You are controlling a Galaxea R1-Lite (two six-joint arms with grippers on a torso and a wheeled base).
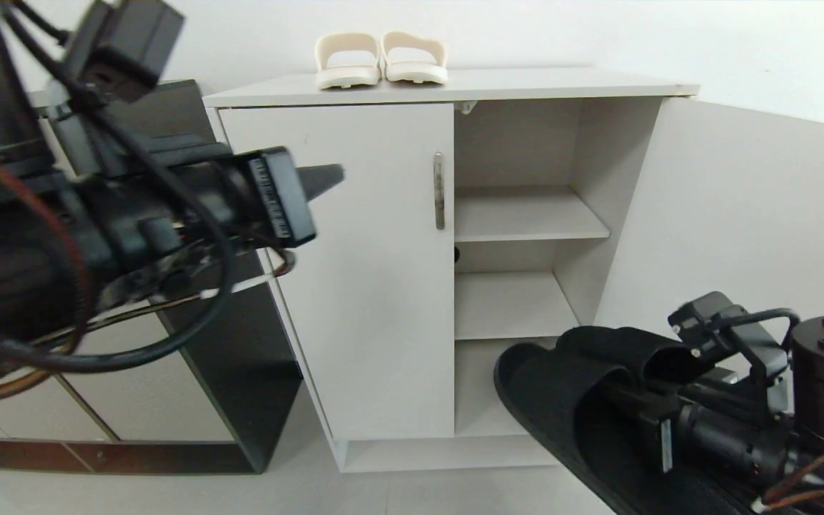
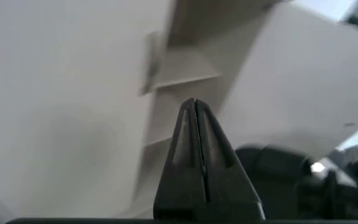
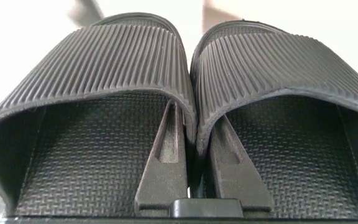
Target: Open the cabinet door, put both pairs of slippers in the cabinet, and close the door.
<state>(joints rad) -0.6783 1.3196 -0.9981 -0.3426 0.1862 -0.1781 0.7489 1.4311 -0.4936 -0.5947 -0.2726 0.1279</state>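
Pale floor and white wall behind the white cabinet (image 1: pixel 376 286); door (image 1: pixel 741 229) on the right wide open, exposing the shelves (image 1: pixel 519 214); other door closed. Cream slippers (image 1: pixel 381 61) side by side on the cabinet top. Black slippers (image 1: pixel 569 386) low, just before the open compartment; toe ends toward it, long axis running forward and leftward into the opening; pinched by the right gripper (image 3: pixel 194 124), one finger inside each strap, adjoining strap walls clamped between. Left gripper (image 2: pixel 195 112) pressed together, holding nothing, raised before the closed door. Probable next move: advance along that axis with the right arm, the nearer one.
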